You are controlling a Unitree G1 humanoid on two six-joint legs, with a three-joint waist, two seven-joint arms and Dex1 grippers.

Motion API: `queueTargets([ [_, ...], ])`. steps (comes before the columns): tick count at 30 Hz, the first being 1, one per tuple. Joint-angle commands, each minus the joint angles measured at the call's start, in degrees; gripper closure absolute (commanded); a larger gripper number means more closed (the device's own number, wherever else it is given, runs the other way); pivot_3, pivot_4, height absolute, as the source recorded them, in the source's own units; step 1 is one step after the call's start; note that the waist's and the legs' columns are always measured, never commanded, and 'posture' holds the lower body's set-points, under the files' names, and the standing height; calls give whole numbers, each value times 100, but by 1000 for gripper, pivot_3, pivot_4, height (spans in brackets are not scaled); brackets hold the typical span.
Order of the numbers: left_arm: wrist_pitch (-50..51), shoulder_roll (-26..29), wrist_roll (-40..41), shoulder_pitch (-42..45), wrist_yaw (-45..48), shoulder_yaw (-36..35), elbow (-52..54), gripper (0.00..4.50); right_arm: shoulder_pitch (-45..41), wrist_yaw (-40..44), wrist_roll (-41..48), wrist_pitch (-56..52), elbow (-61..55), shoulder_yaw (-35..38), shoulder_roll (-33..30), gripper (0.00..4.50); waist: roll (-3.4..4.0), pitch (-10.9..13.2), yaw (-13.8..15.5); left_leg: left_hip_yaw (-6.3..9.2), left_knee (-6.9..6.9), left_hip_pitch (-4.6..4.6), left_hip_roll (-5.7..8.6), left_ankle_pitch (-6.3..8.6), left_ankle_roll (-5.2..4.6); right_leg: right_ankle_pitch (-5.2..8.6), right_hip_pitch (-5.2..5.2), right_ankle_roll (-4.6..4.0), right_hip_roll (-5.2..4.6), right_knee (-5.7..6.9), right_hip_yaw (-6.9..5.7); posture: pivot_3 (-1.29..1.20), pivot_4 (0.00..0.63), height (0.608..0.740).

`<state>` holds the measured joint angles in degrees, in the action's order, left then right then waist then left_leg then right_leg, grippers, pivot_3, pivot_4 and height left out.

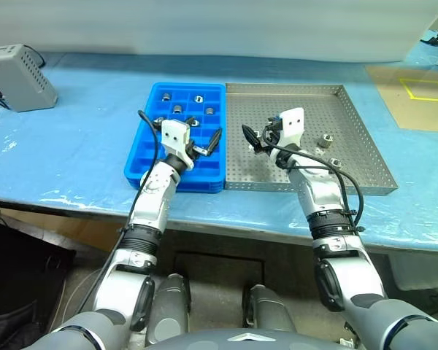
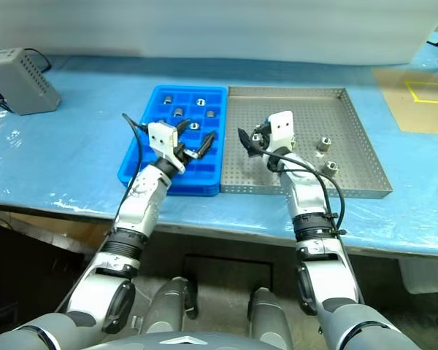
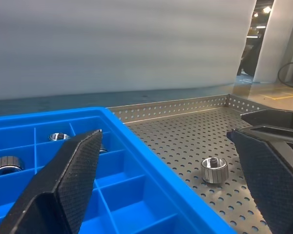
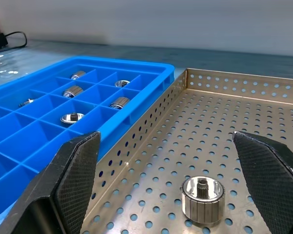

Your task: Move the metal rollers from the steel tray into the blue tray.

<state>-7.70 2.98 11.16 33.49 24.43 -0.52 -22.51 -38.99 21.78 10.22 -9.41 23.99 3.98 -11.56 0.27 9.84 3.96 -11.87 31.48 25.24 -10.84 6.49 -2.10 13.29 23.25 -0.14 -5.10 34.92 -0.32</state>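
roller (image 4: 202, 199) between right hand's (image 1: 260, 135) spread fingers — seemingly untouched

I see a grey box (image 1: 18, 76) with a black cable far left on blue table sheeting (image 1: 80, 146), yellow-taped tan floor patch (image 1: 416, 98) far right

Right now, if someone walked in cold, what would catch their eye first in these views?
The bright blue plastic compartment tray, several small grey metal rollers in its cells, sits flush beside the wide perforated steel tray on the blue-covered table. Over them, the left gripper and right gripper hang open; one roller lies between the right fingers.
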Motion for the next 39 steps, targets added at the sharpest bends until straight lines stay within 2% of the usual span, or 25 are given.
queueTargets([
  [1,-134,31,32,52,112,-25,-47,0,-82,-11,61,85,-35,163,-105,40,0,0,-3,0,0,0,0,0,0,0,0,0,0,0,0,-81,150,740],
  [9,-20,192,143,277,726,69,-142,0,299,-126,131,-400,-550,294,-318,40,0,0,-24,-2,0,-1,0,0,-1,0,0,0,1,-2,3,-186,150,740],
  [15,46,217,105,417,966,132,-349,0,837,-744,-558,-784,-1345,46,-597,40,0,0,-153,-4,1,-2,2,0,0,0,-1,0,1,-3,7,-321,150,740],
  [21,12,146,174,529,1266,188,-580,0,1435,-612,179,-1305,-2481,660,-631,40,0,0,-373,-6,0,-7,1,1,-2,0,-1,1,3,-6,15,-422,150,740],
  [28,218,200,64,747,1411,254,-878,0,2168,-354,471,-1877,-3530,827,-965,40,0,0,-576,-11,1,-13,0,3,-6,0,-3,0,6,-9,22,-502,150,740],
  [32,449,314,-86,757,1367,359,-577,0,2363,-193,770,-2290,-3904,999,-1164,40,0,0,-647,-11,6,-12,3,7,-12,0,-5,0,5,-10,26,-500,150,740],
  [34,477,397,99,645,1684,363,-266,0,2378,-108,925,-2429,-3970,1046,-1233,40,0,0,-666,-12,11,-13,3,8,-15,0,-7,0,5,-10,27,-488,150,740],
  [36,485,463,350,518,1980,290,25,0,2376,68,977,-2571,-4002,951,-1392,40,0,0,-676,-12,11,-15,1,8,-15,0,-7,0,6,-9,27,-465,150,740],
  [39,582,629,250,424,1993,308,126,0,2241,219,984,-2617,-3955,845,-1553,40,0,0,-665,-11,10,-16,1,8,-15,0,-9,0,6,-9,26,-434,150,740],
])
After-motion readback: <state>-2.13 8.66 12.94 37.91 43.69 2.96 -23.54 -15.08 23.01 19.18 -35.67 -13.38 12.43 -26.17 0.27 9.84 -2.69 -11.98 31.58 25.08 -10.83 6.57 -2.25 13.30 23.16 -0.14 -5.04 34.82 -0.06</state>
